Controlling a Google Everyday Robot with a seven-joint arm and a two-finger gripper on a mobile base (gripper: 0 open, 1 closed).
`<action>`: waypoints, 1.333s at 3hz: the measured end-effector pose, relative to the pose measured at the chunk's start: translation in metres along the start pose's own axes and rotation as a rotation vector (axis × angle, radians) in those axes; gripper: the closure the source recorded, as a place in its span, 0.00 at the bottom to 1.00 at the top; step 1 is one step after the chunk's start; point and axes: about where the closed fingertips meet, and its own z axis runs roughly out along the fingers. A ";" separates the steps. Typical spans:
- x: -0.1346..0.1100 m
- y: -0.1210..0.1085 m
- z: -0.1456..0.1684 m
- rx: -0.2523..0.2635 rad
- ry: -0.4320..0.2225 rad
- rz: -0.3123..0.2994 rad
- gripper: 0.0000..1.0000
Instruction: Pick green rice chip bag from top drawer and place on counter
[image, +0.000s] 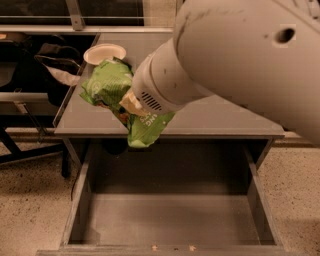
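Note:
The green rice chip bag (106, 84) is crinkled lime green and hangs in the air over the counter's (225, 119) front left part, its lower end (147, 129) drooping past the counter's front edge. My gripper (129, 103) is at the end of the large white arm, mostly hidden by the wrist, and is shut on the bag's middle. The top drawer (170, 220) is pulled wide open below, and its flat grey bottom is bare.
A white bowl (104, 52) stands at the counter's back left corner, just behind the bag. Dark chairs and furniture (30, 75) stand to the left of the counter. The speckled floor (30, 205) lies on both sides of the drawer.

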 end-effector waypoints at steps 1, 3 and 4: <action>-0.003 0.005 0.004 -0.004 -0.031 0.002 1.00; -0.007 -0.016 0.039 -0.022 -0.085 0.014 1.00; -0.006 -0.032 0.060 -0.028 -0.079 0.027 1.00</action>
